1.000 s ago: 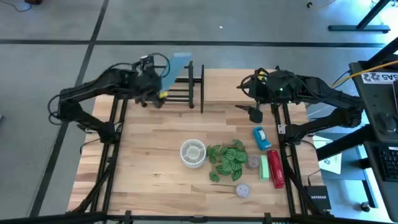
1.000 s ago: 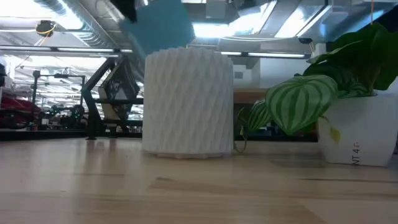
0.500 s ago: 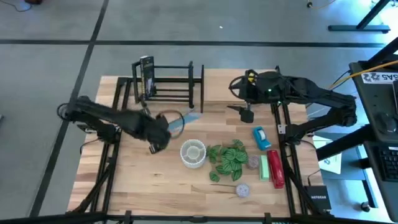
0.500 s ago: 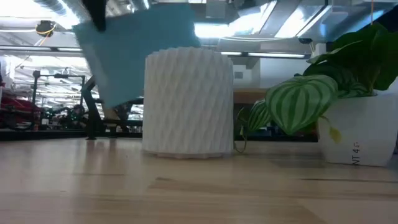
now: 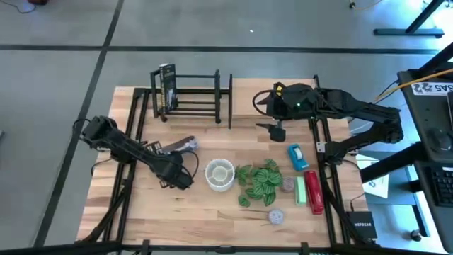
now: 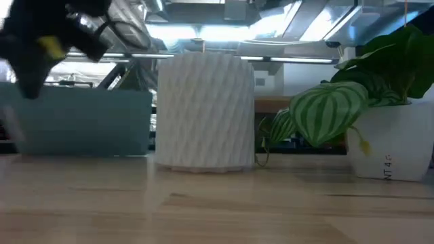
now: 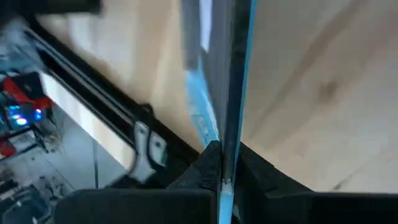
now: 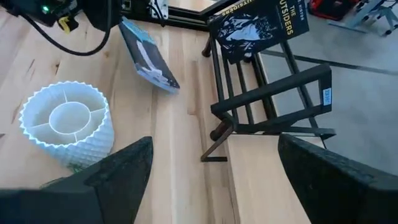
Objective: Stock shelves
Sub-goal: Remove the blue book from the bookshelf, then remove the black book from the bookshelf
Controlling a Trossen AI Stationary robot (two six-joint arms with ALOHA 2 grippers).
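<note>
A thin blue book point(image 5: 181, 145) stands tilted on the table left of the white ribbed pot point(image 5: 219, 173), with my left gripper point(image 5: 167, 151) shut on it; the book point(image 8: 149, 57) also shows in the right wrist view and the low view point(image 6: 81, 122). The black wire rack point(image 5: 192, 95) stands at the far left with a black book point(image 8: 261, 22) upright in its left end. A light-wood shelf board point(image 5: 265, 95) lies to the right of the rack. My right gripper point(image 5: 277, 132) hovers open over the table near that board, touching nothing. My left gripper pinches the blue book between its two fingers point(image 7: 208, 167) at one edge point(image 7: 227, 146), the book seen edge-on and running straight out from the fingers. The book is tilted, and its lower edge point(image 6: 81, 153) reaches the tabletop in the low view.
Right of the pot stands a striped-leaf plant point(image 5: 258, 180) in a white pot point(image 6: 393, 146). Along the right edge lie a blue tape dispenser point(image 5: 297, 156), a green box and a red item point(image 5: 313, 193). Two small round objects point(image 5: 276, 216) lie near the front.
My left gripper has carried the blue book away from the rack toward the table's near edge and down, so the book now stands low beside the white pot with its lower edge at the tabletop. My right gripper has drifted slightly toward the table's left.
</note>
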